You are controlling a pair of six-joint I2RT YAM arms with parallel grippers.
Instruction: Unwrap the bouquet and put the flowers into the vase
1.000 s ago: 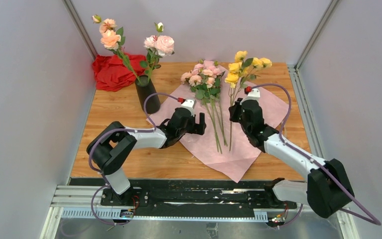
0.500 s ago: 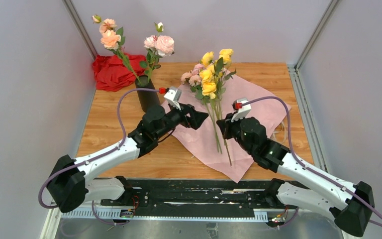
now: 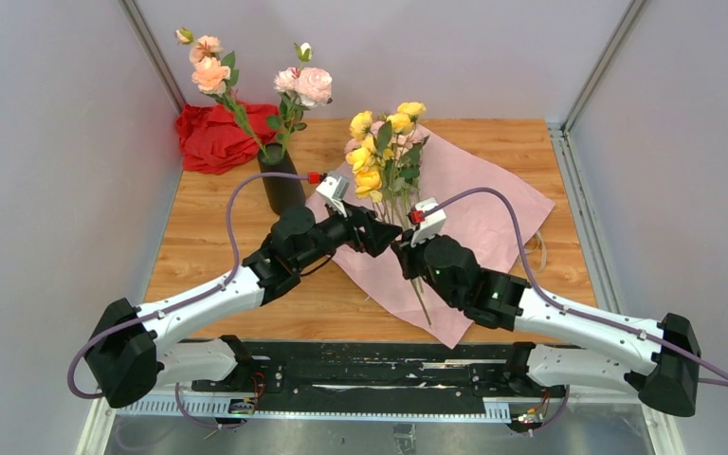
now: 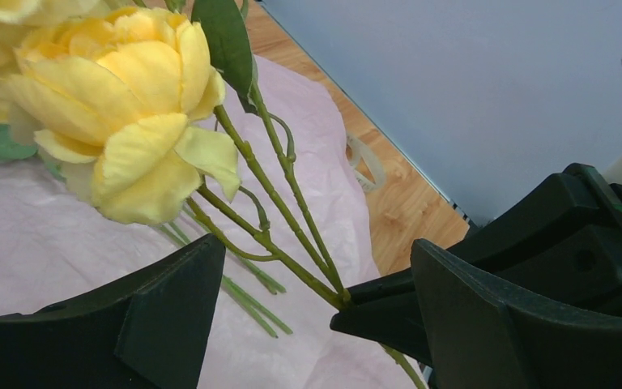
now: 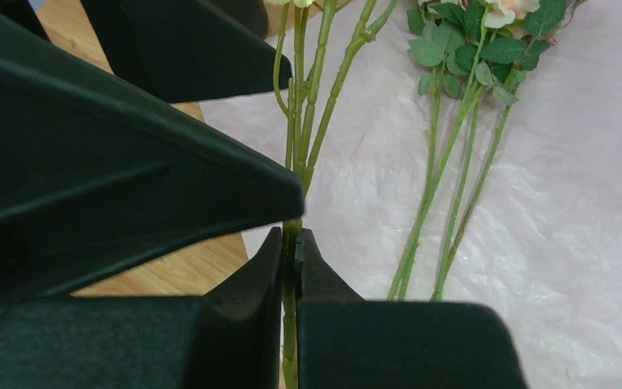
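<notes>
Obs: your right gripper (image 5: 289,243) is clamped tight on the green stems of the yellow roses (image 3: 384,142), holding them upright above the wrapping paper (image 3: 493,204). A second ago that bunch stood over the right half of the sheet; now it sits near the centre, blooms tilted toward the back left.

Obs: your left gripper (image 4: 316,259) is no longer low over the near part of the paper. The arm is stretched forward and the jaws stand wide apart, one on each side of the yellow stems, just above the right fingertips. The left wrist view shows clear gaps between both pads and the stems, so no contact.

Obs: paper lies open and flat on the table (image 3: 209,237), so the unwrapping looks done. The pink bunch (image 5: 466,57) lies on the sheet, apart from both grippers. The vase (image 3: 280,185) stands at the back left, just off the paper's edge, already holding two taller roses (image 3: 303,85); red cloth (image 3: 210,133) behind it.

Reading: this looks like a handover staged for the arm nearer the vase. You likely need the left jaws closed on the stems before the right lets go. The pink bunch remains to be moved.
</notes>
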